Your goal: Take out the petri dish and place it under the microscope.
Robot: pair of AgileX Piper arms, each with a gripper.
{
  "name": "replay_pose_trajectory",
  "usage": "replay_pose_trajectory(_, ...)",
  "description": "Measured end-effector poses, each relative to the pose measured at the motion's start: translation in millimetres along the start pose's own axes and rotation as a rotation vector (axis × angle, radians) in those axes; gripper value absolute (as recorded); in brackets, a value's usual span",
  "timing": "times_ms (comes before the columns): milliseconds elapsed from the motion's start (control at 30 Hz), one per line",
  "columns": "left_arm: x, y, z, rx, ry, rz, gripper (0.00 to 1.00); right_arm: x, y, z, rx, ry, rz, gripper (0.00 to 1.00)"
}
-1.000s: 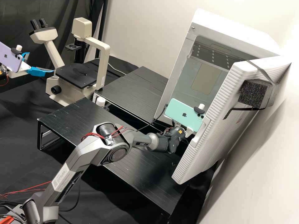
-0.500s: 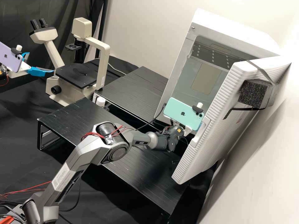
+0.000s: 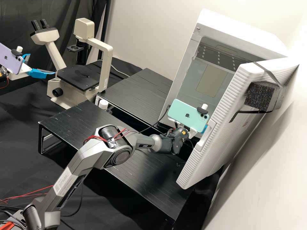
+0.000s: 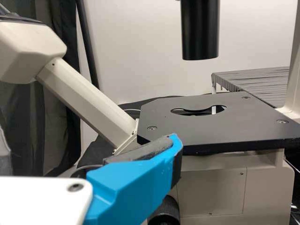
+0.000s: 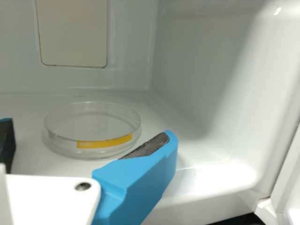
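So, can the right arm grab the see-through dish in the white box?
Probably yes: the right gripper is open and facing the petri dish, the box's door is open, and nothing seems to be in the way.

White cabinet point(image 3: 240, 33) open at front: you can enter beside swung-out door point(image 3: 220, 134). Inside cabinet, you have free floor between petri dish point(image 5: 91, 129) and side wall point(image 5: 201, 70). Mint phone point(image 3: 187, 115) blocks part of cabinet's mouth. Well apart from cabinet, you have open gap between microscope stage point(image 4: 211, 122) and black tube point(image 4: 200, 28) above.
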Motion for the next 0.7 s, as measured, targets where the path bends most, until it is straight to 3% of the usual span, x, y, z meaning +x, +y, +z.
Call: replay_pose_trajectory(700, 0.0, 0.0, 0.0, 0.0, 0.0, 0.0, 1.0, 20.8, -20.4, -3.9, 0.02, 0.019, -0.03, 0.0)
